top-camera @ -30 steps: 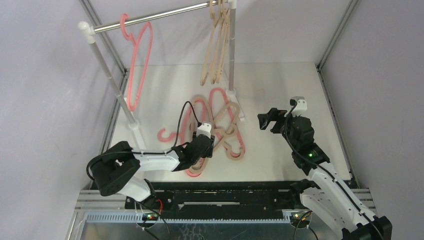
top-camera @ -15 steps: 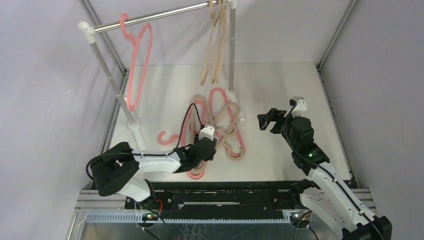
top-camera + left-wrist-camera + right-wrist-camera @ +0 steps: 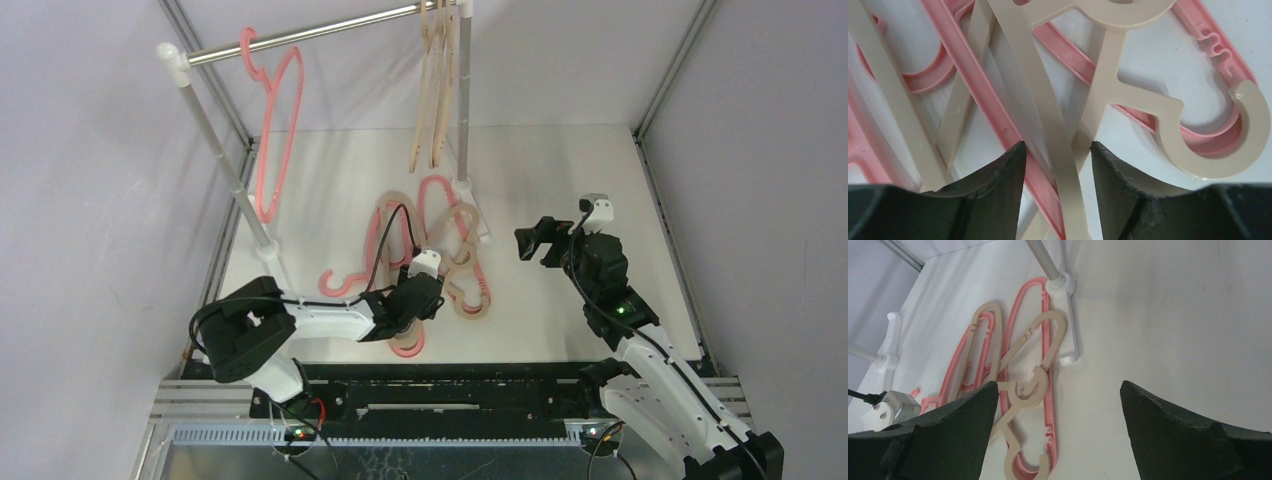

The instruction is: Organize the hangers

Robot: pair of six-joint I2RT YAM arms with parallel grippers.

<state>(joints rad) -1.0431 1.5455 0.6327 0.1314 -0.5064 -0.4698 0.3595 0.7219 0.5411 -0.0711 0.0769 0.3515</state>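
Several pink and beige hangers lie tangled on the table, among them a beige one [image 3: 462, 222] and a pink one [image 3: 436, 188]. On the rail [image 3: 330, 32] hang a pink hanger [image 3: 276, 130] on the left and beige hangers [image 3: 437, 90] on the right. My left gripper [image 3: 432, 300] is low over the pile's near side. It is open, with a beige hanger arm [image 3: 1048, 100] and a pink arm [image 3: 978, 85] running between the fingers of the left gripper [image 3: 1057, 147], gaps beside them. My right gripper [image 3: 527, 243] hangs open right of the pile. It [image 3: 1057, 385] holds nothing, and the beige hanger [image 3: 1040, 335] lies ahead of it.
The rail stands on two posts with white feet, one [image 3: 482, 228] touching the pile's far right, the other [image 3: 272, 262] left of it. That right foot [image 3: 1068, 335] also shows from the right wrist. Grey walls and metal frame bars enclose the table.
My left gripper has slid right and a little nearer over the pile. The hangers on the table have shifted slightly with it. The right arm has not moved.
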